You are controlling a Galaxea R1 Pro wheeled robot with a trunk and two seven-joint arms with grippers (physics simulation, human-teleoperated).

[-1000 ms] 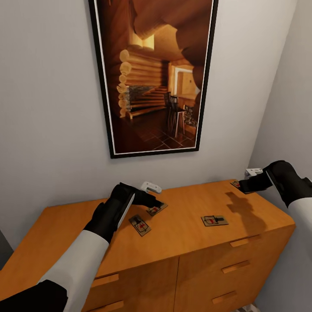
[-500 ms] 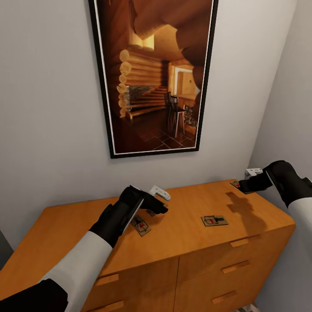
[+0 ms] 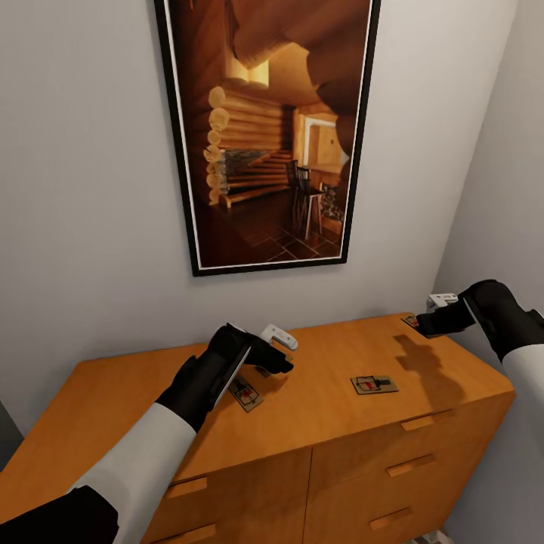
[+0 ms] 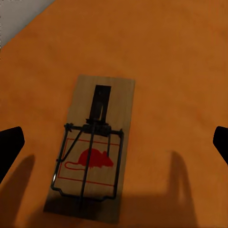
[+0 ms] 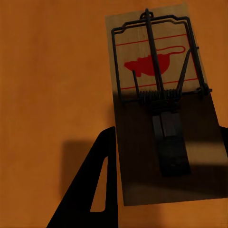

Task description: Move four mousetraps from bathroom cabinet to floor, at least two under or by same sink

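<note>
cabinet (image 3: 317, 423): smooth matt orange wood
mousetrap (image 4: 95, 147): pale wood board, dark wire, apparently metal

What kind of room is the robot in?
Probably a corner of a room in a house, though I cannot tell which room. There is a wooden cabinet with drawers, a big framed picture of a log cabin on the grey wall, and mousetraps lying on the cabinet top.

- Head view: even, moderately bright light, sharp render, no glare.
- Soft arm shadow on the cabinet (image 3: 317, 400) top, just in front of the right gripper (image 3: 423, 323).
- Wrist views dimmer; finger shadows fall across each mousetrap (image 4: 92, 152) board, focus slightly soft.
</note>
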